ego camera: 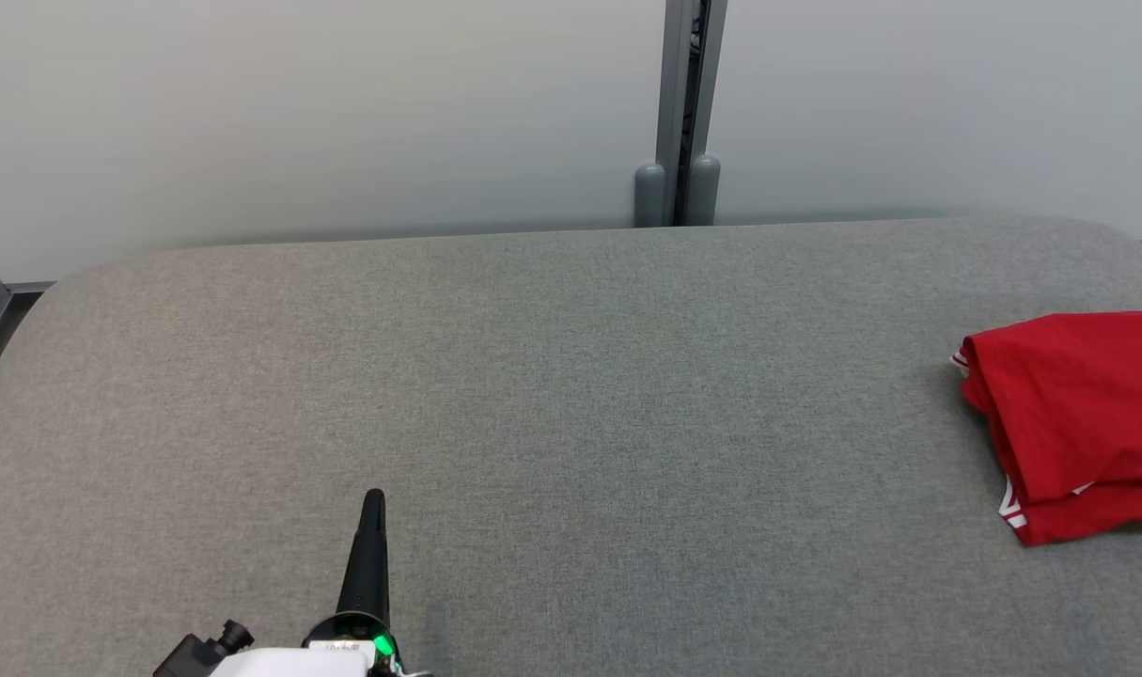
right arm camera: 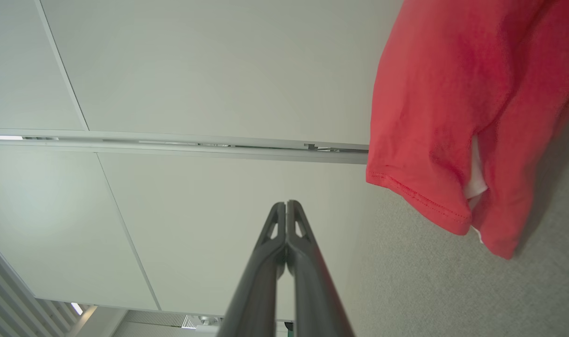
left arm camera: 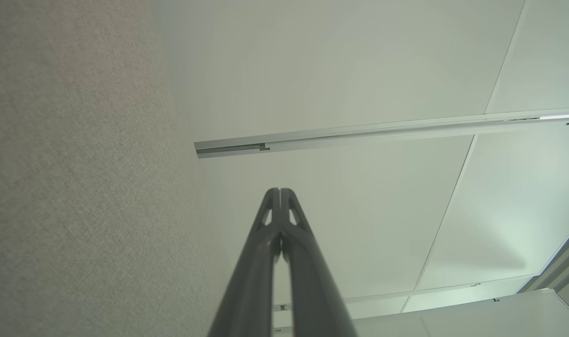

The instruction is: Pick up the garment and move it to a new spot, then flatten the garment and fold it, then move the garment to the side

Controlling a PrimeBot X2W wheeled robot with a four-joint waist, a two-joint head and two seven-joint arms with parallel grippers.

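Garment [ego camera: 1078, 414] folded right; left gripper [ego camera: 374, 496] points forward, jaws closed.

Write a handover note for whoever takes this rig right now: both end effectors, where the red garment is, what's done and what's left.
Left end effector: shut, holding nothing, over the front of the grey surface.
Right end effector: shut, holding nothing, apart from the garment.
Red garment: lies folded at the surface's right side, partly cut off by the head view's edge.
Done, by the look of it: folded and set aside.
Left: probably nothing; check that the fold is tidy.
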